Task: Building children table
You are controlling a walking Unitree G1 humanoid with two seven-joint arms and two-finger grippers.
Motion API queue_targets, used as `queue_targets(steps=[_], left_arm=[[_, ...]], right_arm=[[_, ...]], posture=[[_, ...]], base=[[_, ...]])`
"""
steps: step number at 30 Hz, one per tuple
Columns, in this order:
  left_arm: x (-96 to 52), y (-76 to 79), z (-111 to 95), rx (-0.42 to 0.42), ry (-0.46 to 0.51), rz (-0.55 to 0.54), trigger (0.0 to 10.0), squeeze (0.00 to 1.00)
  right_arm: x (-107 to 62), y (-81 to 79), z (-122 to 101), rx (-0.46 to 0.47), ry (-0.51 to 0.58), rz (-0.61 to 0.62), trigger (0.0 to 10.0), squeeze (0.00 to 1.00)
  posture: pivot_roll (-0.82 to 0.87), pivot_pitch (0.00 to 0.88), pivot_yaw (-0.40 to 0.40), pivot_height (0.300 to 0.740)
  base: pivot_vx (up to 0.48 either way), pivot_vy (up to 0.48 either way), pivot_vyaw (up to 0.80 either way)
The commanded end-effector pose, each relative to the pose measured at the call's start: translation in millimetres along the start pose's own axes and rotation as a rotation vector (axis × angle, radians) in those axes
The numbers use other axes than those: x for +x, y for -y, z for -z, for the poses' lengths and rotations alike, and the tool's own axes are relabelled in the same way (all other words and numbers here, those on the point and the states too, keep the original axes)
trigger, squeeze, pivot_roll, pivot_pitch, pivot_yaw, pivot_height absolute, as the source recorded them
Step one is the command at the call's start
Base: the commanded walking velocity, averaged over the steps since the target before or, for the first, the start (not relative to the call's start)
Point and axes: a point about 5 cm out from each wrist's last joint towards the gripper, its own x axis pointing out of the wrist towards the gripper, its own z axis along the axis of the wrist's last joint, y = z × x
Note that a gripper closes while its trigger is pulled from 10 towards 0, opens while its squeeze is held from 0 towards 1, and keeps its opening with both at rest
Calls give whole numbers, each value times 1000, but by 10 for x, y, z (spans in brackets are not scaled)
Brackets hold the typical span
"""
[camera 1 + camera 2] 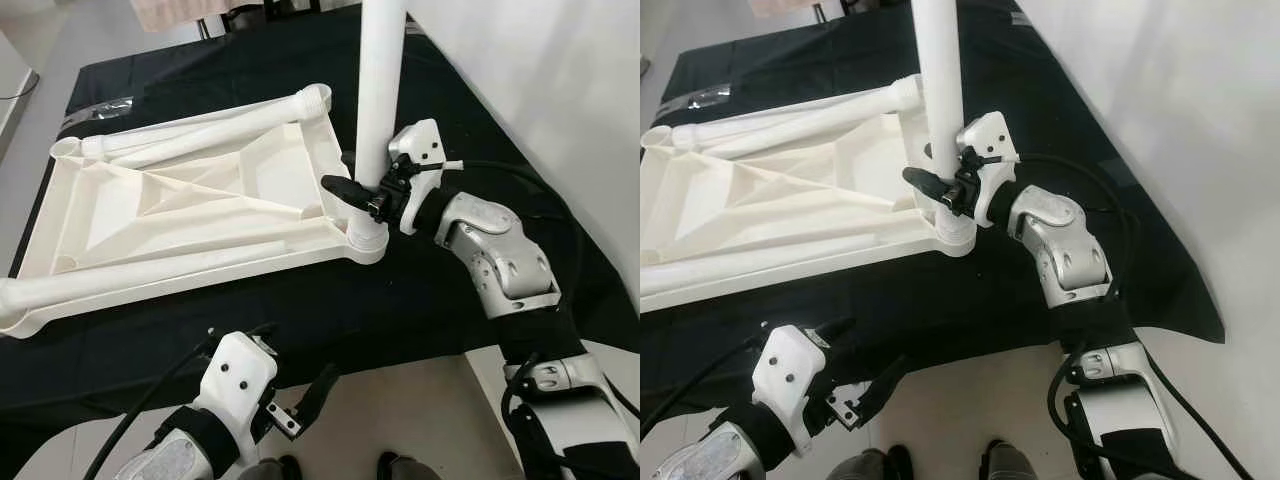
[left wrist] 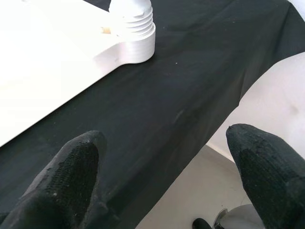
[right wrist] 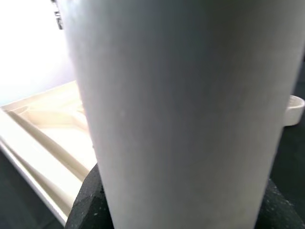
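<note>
The children's table top lies upside down on the black-draped counter, left of centre in the frame, its ribbed underside up so the corner sockets can take legs. One white leg stands upright in the corner socket at centre, and the right gripper has its jaws clamped around it low down, probably to twist the thread home. Other legs lie loose across the tray, out of the way. The left gripper, jaws apart, hangs idle at the bottom of the frame over the counter edge.
</note>
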Motion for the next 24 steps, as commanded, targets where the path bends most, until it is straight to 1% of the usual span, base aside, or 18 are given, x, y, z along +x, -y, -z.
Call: queue_targets(steps=[1,2,3,4,5,6,7,8,9,10,11,14,15,17,18,21,22,24], left_arm=[[-18,-6,45,-4,-27,7,10000,0],[-16,-8,45,-2,-27,9,10000,0],[-16,-8,45,-2,-27,9,10000,0],[-15,-10,44,-1,-27,10,10000,0],[-15,-10,44,-1,-27,10,10000,0],[-15,-10,44,1,-27,9,10000,0],[-15,-9,44,3,-27,8,10000,0],[-16,-9,44,5,-27,6,10000,0],[-16,-9,44,5,-27,6,10000,0],[-18,-8,46,4,-26,3,10000,0],[-19,-9,49,3,-26,0,10000,0],[-19,-10,50,2,-26,-1,10000,0],[-9,-3,48,-2,-23,0,10000,0],[18,-3,53,-7,-18,7,10000,0],[18,-3,53,-7,-18,7,10000,0],[31,-21,71,-7,-19,12,10000,0],[40,-31,81,-4,-21,11,10000,0],[46,-37,87,-3,-21,11,10000,0]], right_arm=[[-186,-68,822,258,-339,91,10000,0],[-196,-73,829,237,-344,111,10000,0],[-196,-73,829,237,-344,111,10000,0],[-214,-70,840,206,-352,148,10000,0],[-214,-70,840,206,-352,148,10000,0],[-278,-43,893,177,-412,261,10000,0],[-373,23,923,139,-449,449,10000,0],[-513,67,932,97,-473,645,10000,0],[-513,67,932,97,-473,645,10000,0],[-626,-1,935,109,-468,751,10000,0],[-692,-59,930,125,-456,799,10000,0],[-720,-104,926,140,-449,809,10000,0],[-759,-189,947,145,-454,814,10000,0],[-788,-293,992,150,-464,832,10000,0],[-788,-293,992,150,-464,832,10000,0],[-747,-368,981,170,-446,846,10000,0],[-716,-408,976,202,-431,849,10000,0],[-702,-427,980,221,-426,848,10000,0]], posture=[[17,285,93,740],[16,285,93,740],[16,285,93,740],[17,284,91,740],[17,284,91,740],[19,283,86,740],[22,285,77,740],[22,285,77,740],[22,285,77,740],[24,281,66,740],[25,279,66,740],[25,279,66,740],[16,281,68,740],[12,271,74,740],[12,271,74,740],[11,265,76,740],[8,255,78,740],[8,254,79,740]], base=[[0,0,0],[0,0,0],[0,0,0],[0,0,0],[0,0,0],[0,0,0],[0,0,0],[0,0,0],[0,0,0],[0,0,0],[0,0,0],[0,0,0],[0,0,0],[0,0,0],[0,0,0],[0,0,0],[0,0,0],[0,0,0]])
